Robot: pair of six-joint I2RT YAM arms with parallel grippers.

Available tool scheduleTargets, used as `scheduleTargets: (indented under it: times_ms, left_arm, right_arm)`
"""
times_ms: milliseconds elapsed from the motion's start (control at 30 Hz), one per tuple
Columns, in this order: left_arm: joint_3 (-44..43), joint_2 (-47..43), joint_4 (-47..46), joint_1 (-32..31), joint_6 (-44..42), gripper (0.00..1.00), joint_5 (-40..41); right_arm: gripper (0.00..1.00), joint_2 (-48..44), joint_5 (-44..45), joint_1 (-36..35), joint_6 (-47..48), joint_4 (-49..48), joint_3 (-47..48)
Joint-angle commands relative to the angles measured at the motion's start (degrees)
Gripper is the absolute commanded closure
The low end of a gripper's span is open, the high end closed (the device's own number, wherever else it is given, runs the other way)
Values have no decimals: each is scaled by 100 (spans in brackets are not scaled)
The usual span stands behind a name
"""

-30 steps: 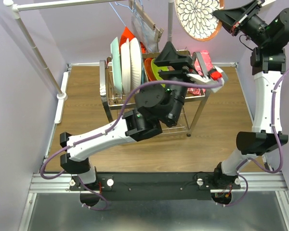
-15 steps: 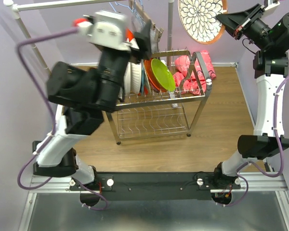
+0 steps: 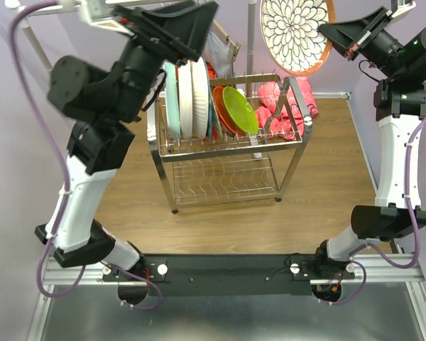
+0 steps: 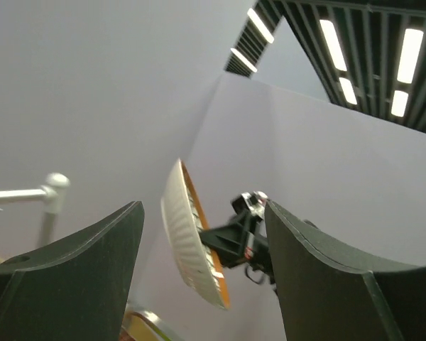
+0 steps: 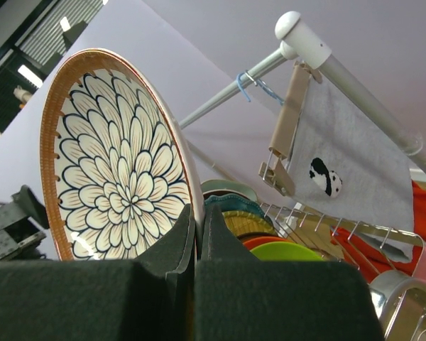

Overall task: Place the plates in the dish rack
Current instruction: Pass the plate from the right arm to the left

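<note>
Up close, left jaws gape empty — right jaws pinch the floral plate [image 5: 113, 177].

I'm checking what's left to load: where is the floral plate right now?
In the top view the floral plate hangs upper right, above the far right end of the dish rack, its rim pinched in the right gripper.

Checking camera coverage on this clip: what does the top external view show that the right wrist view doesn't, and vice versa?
Only top external: the dish rack down to its lower tier and legs, and the wooden table. Only right wrist: the panda mark on the hanging grey cloth. Both: the floral plate held by its rim in the right gripper, the lime green plate racked, the white rail.
</note>
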State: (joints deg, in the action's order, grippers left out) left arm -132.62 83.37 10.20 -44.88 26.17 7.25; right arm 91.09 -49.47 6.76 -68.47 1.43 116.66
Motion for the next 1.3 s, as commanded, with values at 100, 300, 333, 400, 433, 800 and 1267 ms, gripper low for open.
scheduleTargets:
  times_ms: [100, 300, 333, 400, 433, 800, 1267]
  left_arm:
    - [-246, 820, 623, 603, 2638, 22, -2631]
    - [-352, 979, 799, 630, 2700, 22, -2807]
    - [-396, 1014, 939, 630, 2700, 22, -2808]
    - [-502, 1110, 1080, 621, 2717, 22, -2816]
    - [-528, 1128, 1159, 621, 2700, 22, -2808]
    - [-985, 1313, 2056, 621, 2287, 22, -1841]
    - [-1328, 1489, 2838, 428, 1312, 53, -296]
  right_arm:
    - [99, -276, -98, 36, -97, -907, -29]
    - [99, -329, -150, 27, 96, -1040, -170]
    - [99, -337, -159, 27, 140, -1040, -161]
    - [100, -355, -151, 18, 316, -1040, -187]
    - [100, -372, -133, 9, 369, -1040, -188]
    - [99, -399, 96, -404, 1415, -610, 58]
    - [99, -267, 929, -1256, 2934, 489, 893]
